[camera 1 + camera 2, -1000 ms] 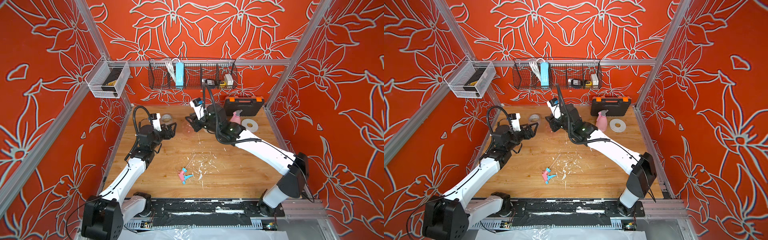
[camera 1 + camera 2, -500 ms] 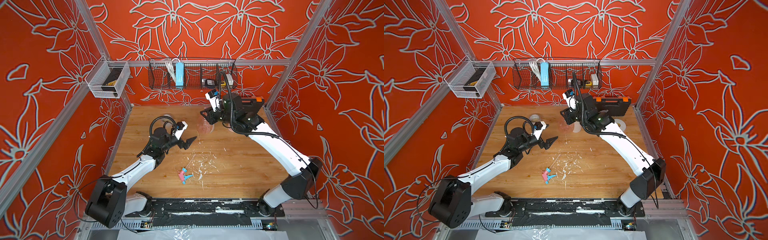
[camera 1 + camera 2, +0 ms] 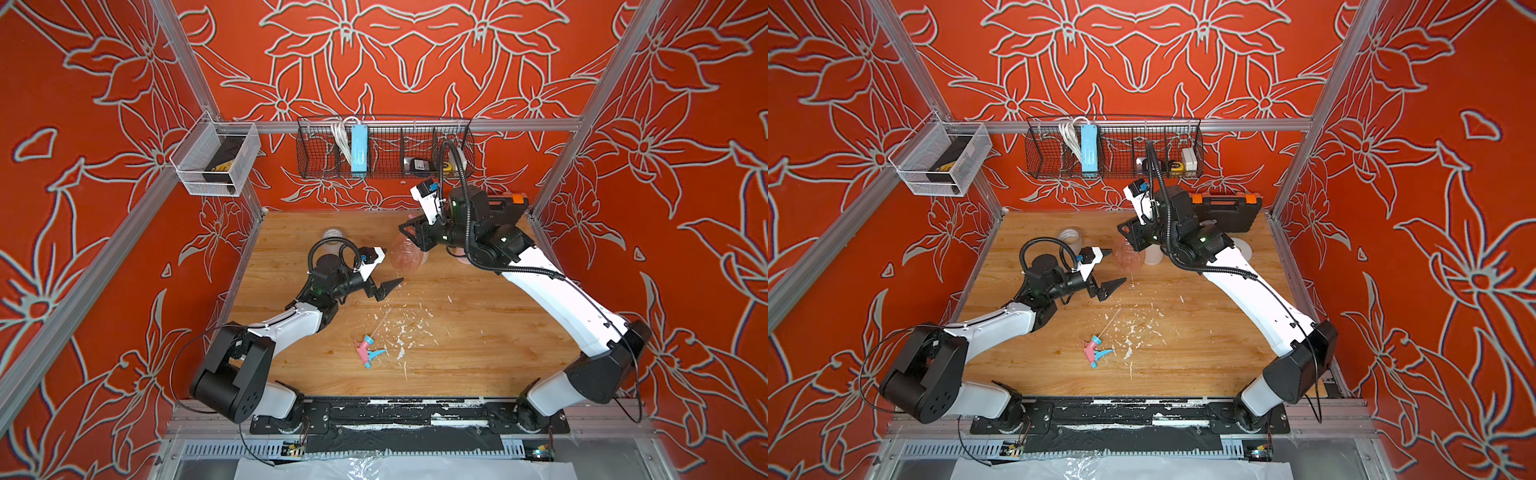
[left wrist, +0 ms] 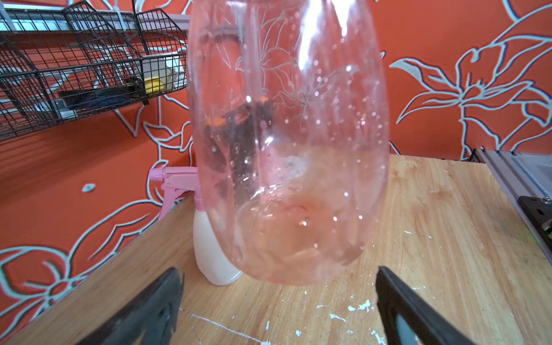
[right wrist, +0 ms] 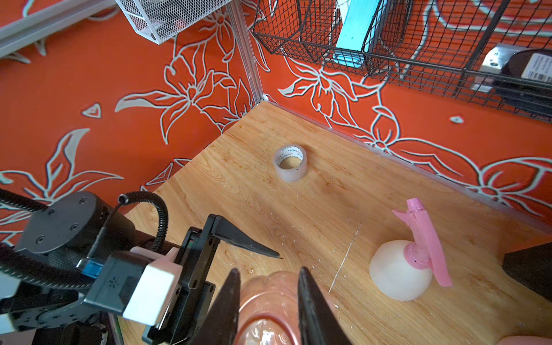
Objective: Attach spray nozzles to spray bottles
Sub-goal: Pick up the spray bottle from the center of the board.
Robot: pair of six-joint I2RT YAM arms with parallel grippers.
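My right gripper (image 5: 268, 270) is shut on the neck of the transparent orange-pink spray bottle (image 4: 286, 149), which hangs just above the table in both top views (image 3: 405, 259) (image 3: 1128, 257). My left gripper (image 4: 279, 270) is open, its fingers (image 4: 397, 301) wide apart on either side of the bottle's base and not touching it. A white spray bottle (image 5: 394, 274) stands behind with an all-pink spray nozzle (image 5: 424, 239) on it. Another spray nozzle (image 3: 368, 351), pink with blue parts, lies loose on the table with its thin dip tube pointing towards the back.
A tape roll (image 5: 290, 162) lies near the back left corner. A black tool case (image 3: 1225, 212) stands at the back right, with a flat white roll (image 3: 1241, 249) in front of it. A wire basket (image 3: 384, 149) hangs on the back wall. White flecks (image 3: 399, 332) dot the wooden table.
My left gripper swung from the back left towards the middle and opened wide by the bottle's base. My right gripper carried the transparent bottle a little to the right.
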